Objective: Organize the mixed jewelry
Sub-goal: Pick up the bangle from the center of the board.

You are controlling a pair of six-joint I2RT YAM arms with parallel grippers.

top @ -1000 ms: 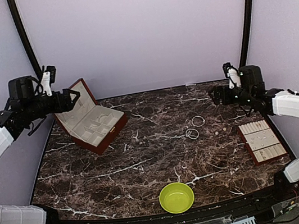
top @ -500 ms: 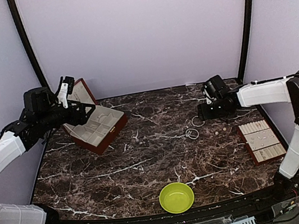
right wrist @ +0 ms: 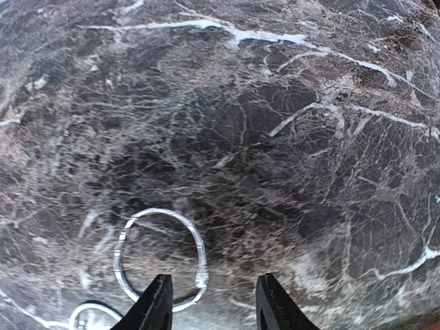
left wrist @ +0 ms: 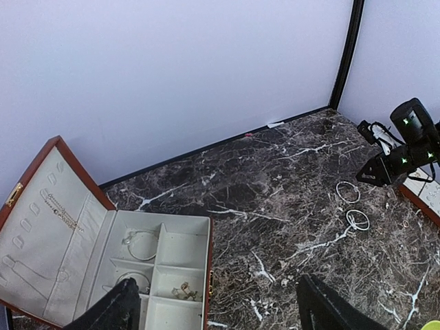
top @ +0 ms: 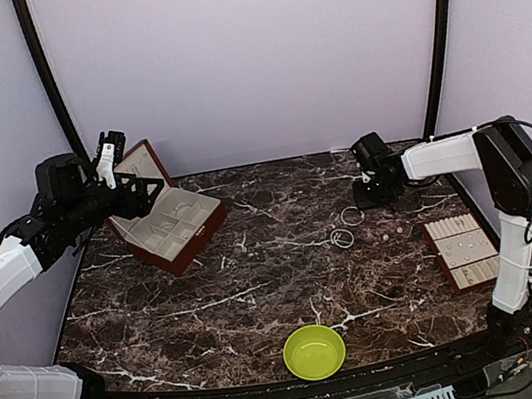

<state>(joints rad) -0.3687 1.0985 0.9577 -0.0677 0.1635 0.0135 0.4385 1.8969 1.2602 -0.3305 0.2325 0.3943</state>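
Note:
Two thin silvery hoops lie on the dark marble at centre right, one (top: 351,208) behind the other (top: 338,240). Tiny pale beads (top: 385,238) sit just right of them. My right gripper (top: 365,200) points down over the rear hoop. In the right wrist view its jaws (right wrist: 214,302) stand apart, open, and the hoop's right rim (right wrist: 201,258) lies just inside the left fingertip (right wrist: 159,297); nothing is gripped. My left gripper (top: 148,190) hovers open and empty (left wrist: 223,306) over the open box (left wrist: 175,247).
The red-brown hinged box (top: 211,224) stands open at the back left with a hoop (left wrist: 130,238) and small pieces (left wrist: 182,292) in its compartments. A padded tray (top: 480,271) lies at the right edge. A green bowl (top: 314,351) sits near the front.
My right arm swung in from the right and came down over the rear hoop while its jaws narrowed. My left arm moved right, over the box, then drew back slightly.

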